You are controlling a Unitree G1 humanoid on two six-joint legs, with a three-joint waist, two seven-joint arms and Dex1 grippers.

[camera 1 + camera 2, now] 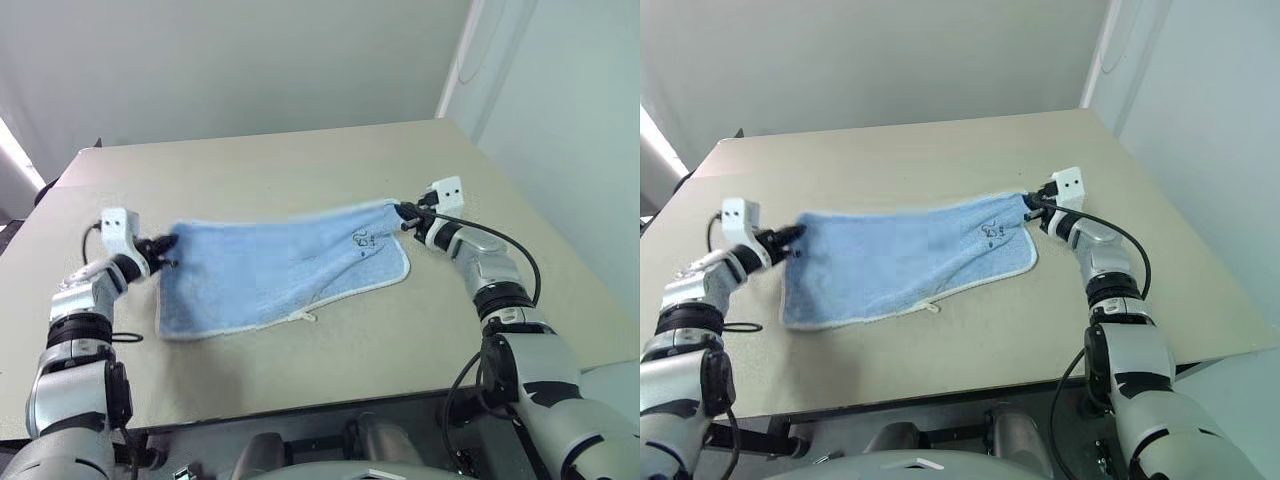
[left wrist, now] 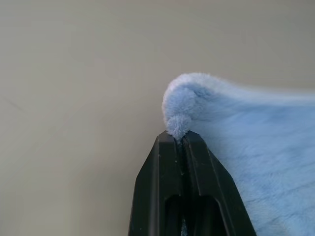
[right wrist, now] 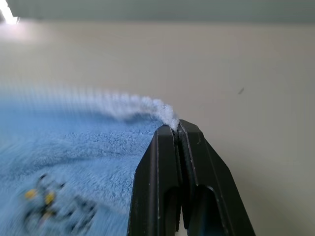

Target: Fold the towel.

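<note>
The light-blue towel (image 1: pixel 280 270) with white edging is stretched between my two grippers, its far edge lifted off the table while its near edge still lies on it. My left gripper (image 1: pixel 165 248) is shut on the towel's far left corner (image 2: pixel 178 105). My right gripper (image 1: pixel 403 215) is shut on the far right corner (image 3: pixel 165 115). A small dark embroidered mark (image 1: pixel 364 240) sits near the right corner, and a little white loop tag (image 1: pixel 303 317) sticks out from the near edge.
The beige table (image 1: pixel 300 160) stretches away behind the towel, with its front edge (image 1: pixel 330 400) close to me. A wall and a white door frame (image 1: pixel 455 70) stand beyond the table's far right corner.
</note>
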